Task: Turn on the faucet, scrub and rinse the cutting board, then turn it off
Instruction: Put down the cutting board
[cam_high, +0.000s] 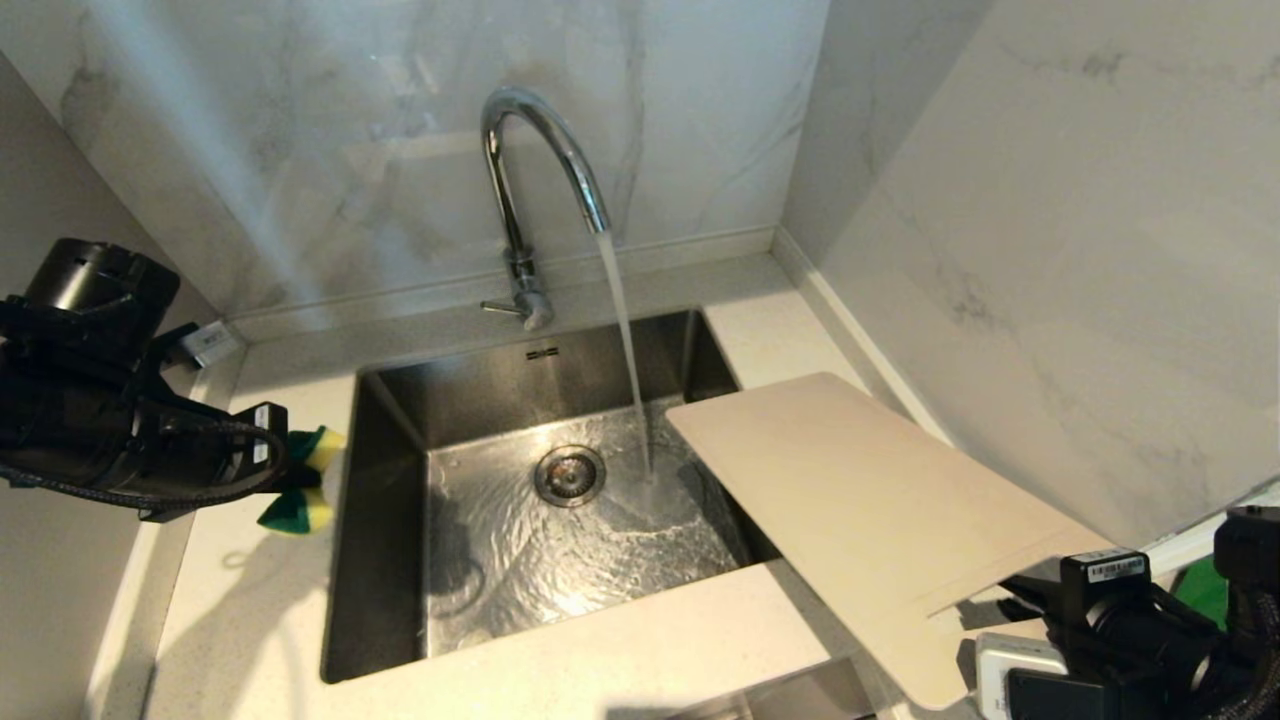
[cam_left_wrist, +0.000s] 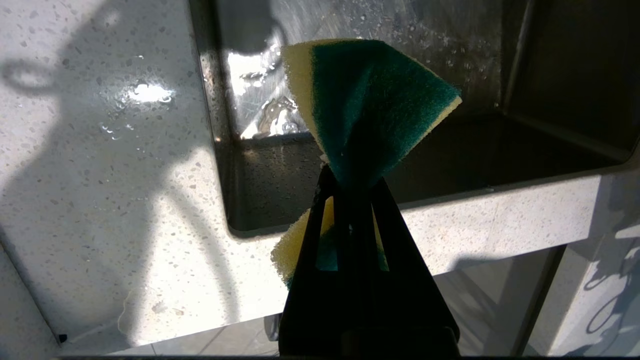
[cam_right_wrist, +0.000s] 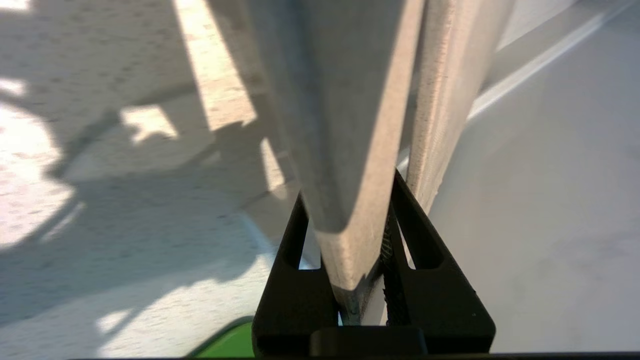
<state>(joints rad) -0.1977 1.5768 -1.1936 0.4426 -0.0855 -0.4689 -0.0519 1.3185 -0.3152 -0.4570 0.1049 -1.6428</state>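
Water pours from the faucet (cam_high: 540, 150) into the sink (cam_high: 400, 400) as the right gripper (cam_right_wrist: 350, 280), pinching one end of the board (cam_high: 850, 500), holds it tilted over the sink's right rim, its far corner just short of the stream. At the left, over the desk (cam_high: 250, 620), the left gripper (cam_left_wrist: 352, 200) is clamped on a folded sponge (cam_left_wrist: 370, 100). With the tap on, scrubbing looks next: the board must go under the water and the sponge must meet its face.
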